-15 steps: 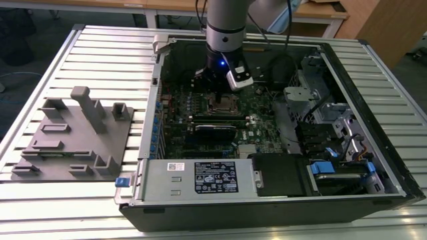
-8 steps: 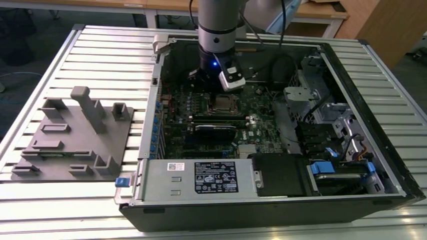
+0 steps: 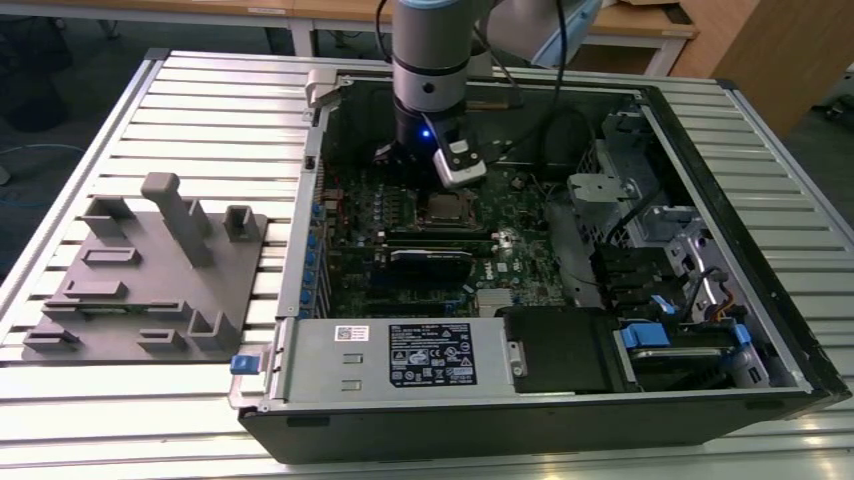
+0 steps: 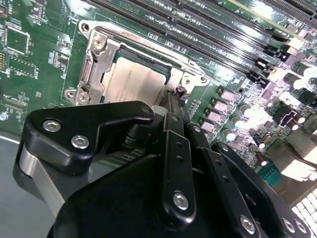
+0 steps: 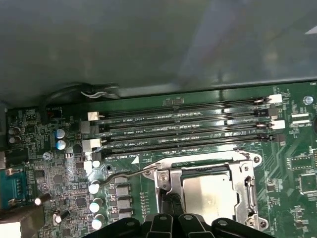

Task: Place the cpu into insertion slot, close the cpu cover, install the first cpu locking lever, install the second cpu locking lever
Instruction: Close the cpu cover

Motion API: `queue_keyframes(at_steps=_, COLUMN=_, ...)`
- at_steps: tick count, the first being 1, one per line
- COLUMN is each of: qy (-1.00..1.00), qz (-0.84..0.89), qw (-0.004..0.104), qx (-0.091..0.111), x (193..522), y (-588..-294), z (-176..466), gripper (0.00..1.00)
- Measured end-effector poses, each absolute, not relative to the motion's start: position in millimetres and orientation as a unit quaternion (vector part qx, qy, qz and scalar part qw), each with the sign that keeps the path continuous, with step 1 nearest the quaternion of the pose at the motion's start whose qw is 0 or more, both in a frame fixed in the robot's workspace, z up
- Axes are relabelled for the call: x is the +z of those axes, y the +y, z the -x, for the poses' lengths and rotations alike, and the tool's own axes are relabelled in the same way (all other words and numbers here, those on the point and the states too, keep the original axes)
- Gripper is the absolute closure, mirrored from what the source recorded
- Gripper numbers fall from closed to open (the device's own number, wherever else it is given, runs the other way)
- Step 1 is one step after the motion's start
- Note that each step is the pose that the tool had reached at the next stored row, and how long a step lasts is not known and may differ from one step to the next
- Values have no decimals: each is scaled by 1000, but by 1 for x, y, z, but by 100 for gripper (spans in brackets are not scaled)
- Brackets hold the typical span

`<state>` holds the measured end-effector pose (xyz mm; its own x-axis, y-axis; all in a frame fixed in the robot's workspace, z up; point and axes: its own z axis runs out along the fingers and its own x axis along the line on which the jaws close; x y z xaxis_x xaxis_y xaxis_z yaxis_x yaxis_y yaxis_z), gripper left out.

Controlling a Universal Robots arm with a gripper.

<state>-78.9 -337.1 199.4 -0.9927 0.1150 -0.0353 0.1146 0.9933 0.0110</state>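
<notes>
Motherboard [image 4: 39,64], cpu [image 4: 132,82] partly behind pincer [image 4: 172,101]

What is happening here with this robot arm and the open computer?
A Universal Robots arm is working inside an open computer case that lies on a table. Its gripper is down at one corner of the CPU socket on the motherboard. The cpu is seated, and the cpu cover lies down around it. A thin wire locking lever extends sideways from the socket; I cannot tell whether it is latched.
</notes>
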Motion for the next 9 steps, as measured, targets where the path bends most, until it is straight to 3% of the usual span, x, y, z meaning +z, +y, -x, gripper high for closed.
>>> queue_keyframes(at_steps=9, qy=998, qz=-58, qw=18, qx=4, x=198, y=-337, z=79, gripper=90)
